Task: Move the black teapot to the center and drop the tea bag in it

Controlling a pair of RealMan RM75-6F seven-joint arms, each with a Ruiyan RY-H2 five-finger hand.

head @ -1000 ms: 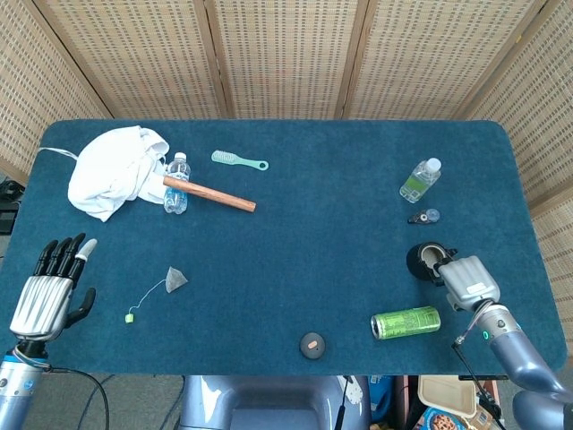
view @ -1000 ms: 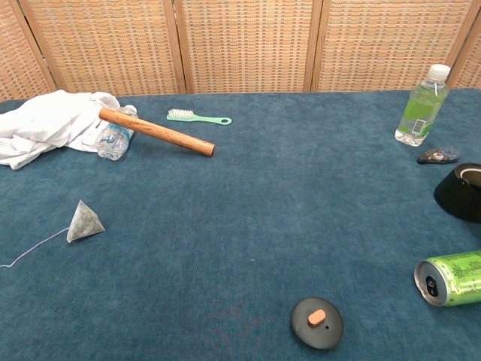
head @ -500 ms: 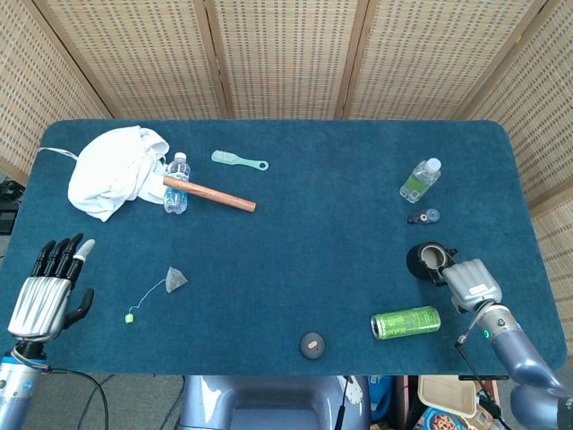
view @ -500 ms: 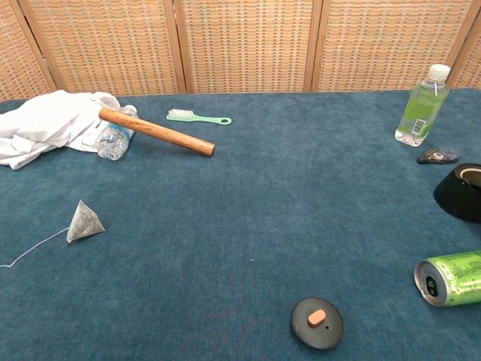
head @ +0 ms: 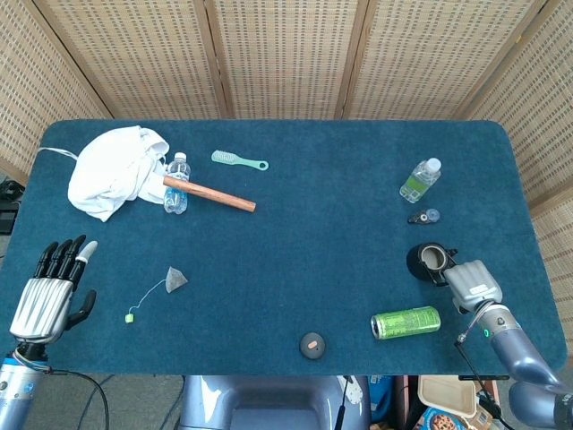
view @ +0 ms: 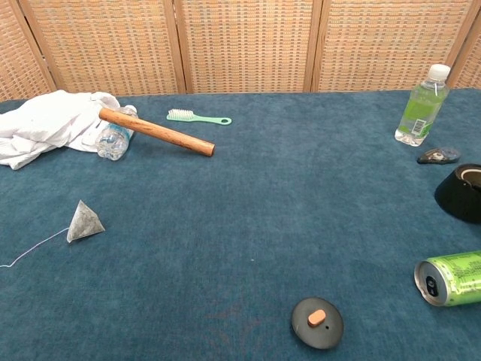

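Your right hand (head: 470, 285) sits at the teapot (head: 424, 261), lower right of the frame, touching its handle side; whether the fingers have closed on it I cannot tell. Your left hand (head: 49, 291), lower left, is empty with fingers straight. The tea bag (head: 175, 279) lies near it. Step one isn't done: secure the grip, then slide the teapot toward the desk (head: 331, 242) center.

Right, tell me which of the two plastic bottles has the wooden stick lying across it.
The small clear bottle beside the white cloth; the wooden stick crosses it. The green-labelled bottle stands alone.
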